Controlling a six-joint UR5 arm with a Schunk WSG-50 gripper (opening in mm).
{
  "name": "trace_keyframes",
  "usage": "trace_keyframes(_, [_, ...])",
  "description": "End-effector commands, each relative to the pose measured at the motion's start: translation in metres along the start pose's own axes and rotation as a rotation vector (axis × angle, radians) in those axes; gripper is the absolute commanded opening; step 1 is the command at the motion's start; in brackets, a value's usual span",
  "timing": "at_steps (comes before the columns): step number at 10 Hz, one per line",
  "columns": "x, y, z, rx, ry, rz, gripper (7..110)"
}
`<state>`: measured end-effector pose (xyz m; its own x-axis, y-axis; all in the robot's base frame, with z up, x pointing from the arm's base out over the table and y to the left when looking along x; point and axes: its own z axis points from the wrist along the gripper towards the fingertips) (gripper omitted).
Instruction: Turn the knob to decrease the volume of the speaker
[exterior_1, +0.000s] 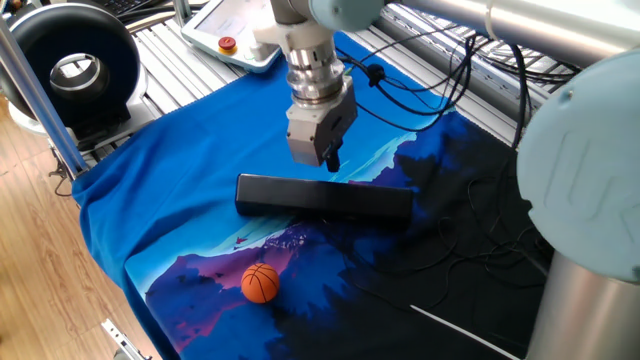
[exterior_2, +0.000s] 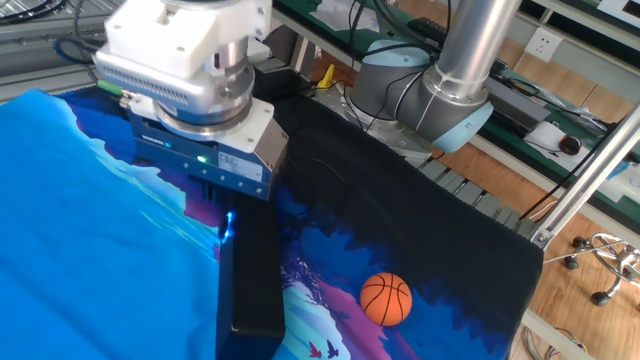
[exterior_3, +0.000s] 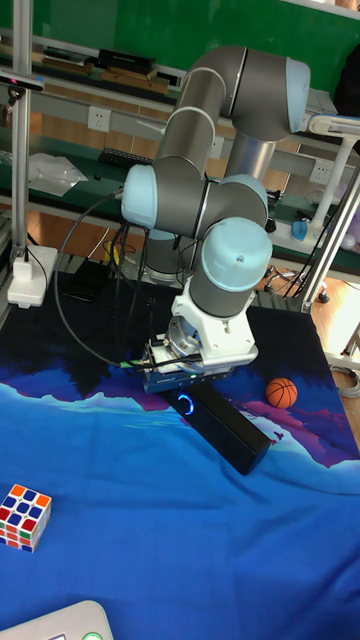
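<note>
The speaker (exterior_1: 325, 197) is a long black bar lying on the blue cloth, also seen end-on (exterior_2: 255, 290) and slanting (exterior_3: 232, 432). A knob with a glowing blue ring (exterior_3: 186, 404) sits on its long side away from the ball, and the blue glow (exterior_2: 228, 222) shows just below the gripper body. My gripper (exterior_1: 328, 160) hangs a short way above the speaker's middle with its dark fingers pointing down. It holds nothing and touches nothing, and the fingers look slightly apart. In the other two views the gripper body hides the fingertips.
A small orange ball (exterior_1: 260, 282) (exterior_2: 386, 299) (exterior_3: 281, 392) lies on the cloth near the speaker. A round black ring-shaped device (exterior_1: 75, 65) stands at the back left beside a white pendant (exterior_1: 225, 30). A colour cube (exterior_3: 24, 516) lies apart. Black cables (exterior_1: 450, 90) trail across the cloth.
</note>
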<state>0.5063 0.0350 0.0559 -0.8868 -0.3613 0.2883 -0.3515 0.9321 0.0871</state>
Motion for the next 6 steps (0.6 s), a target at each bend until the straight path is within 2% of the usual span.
trace_keyframes(1, [-0.017, 0.007, -0.013, -0.034, -0.026, -0.002, 7])
trace_keyframes(3, [-0.03, 0.012, -0.001, -0.042, -0.067, -0.011, 7])
trace_keyframes(4, [-0.038, 0.017, 0.008, -0.043, -0.105, -0.014, 7])
trace_keyframes(5, [-0.04, 0.02, 0.011, -0.04, -0.124, -0.019, 7])
trace_keyframes(6, [-0.035, 0.021, 0.013, -0.031, -0.114, -0.016, 7])
